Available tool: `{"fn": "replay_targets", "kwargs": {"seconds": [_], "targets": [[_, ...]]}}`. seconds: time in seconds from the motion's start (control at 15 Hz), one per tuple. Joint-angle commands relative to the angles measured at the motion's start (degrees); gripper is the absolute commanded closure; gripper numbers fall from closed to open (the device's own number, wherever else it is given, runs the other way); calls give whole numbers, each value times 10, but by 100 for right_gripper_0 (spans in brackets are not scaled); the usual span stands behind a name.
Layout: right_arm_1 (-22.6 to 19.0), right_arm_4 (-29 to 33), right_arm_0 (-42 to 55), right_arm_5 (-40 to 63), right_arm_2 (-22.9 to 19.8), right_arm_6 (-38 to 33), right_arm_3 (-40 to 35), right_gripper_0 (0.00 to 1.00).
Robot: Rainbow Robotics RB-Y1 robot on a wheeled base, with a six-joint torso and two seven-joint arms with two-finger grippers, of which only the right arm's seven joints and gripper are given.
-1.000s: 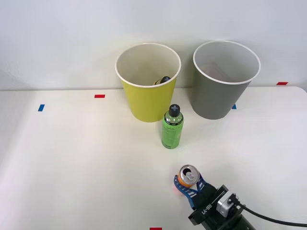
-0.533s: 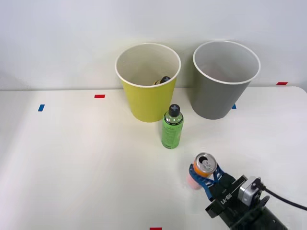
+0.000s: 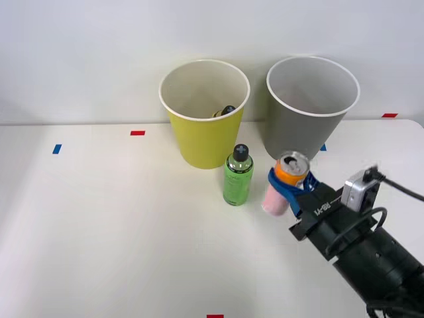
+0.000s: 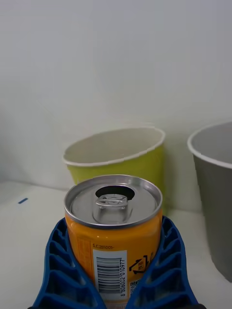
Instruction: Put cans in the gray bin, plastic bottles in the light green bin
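Right gripper (image 3: 286, 187) clamps the upright can (image 3: 283, 183), lifted above the table near its far edge, just before the gray bin (image 3: 310, 116); next comes carrying it over the rim.

The left half and lower middle of the desk (image 3: 99, 232) lie bare, open for passage. In the upper middle of the frame the green bin (image 3: 204, 112) and gray bin (image 3: 309, 109) stand side by side with a narrow gap between them, and the bottle (image 3: 238, 176) stands upright just below that gap, near the green bin. The can (image 3: 285, 183), clamped in the right gripper (image 3: 289, 187), sits right of the bottle with a small gap, directly below the gray bin, whose mouth is open.
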Motion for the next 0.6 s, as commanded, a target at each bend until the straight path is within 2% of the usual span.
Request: {"fn": "replay_targets", "kwargs": {"seconds": [0.07,0.33,0.47,0.6], "targets": [[31,-2,-42,85,-42,-43,-46,100],[84,-15,-137,173,-76,-62,-48,100],[96,-20,-175,218,-94,-73,-48,100],[105,-15,-208,265,-115,-114,-48,100]]}}
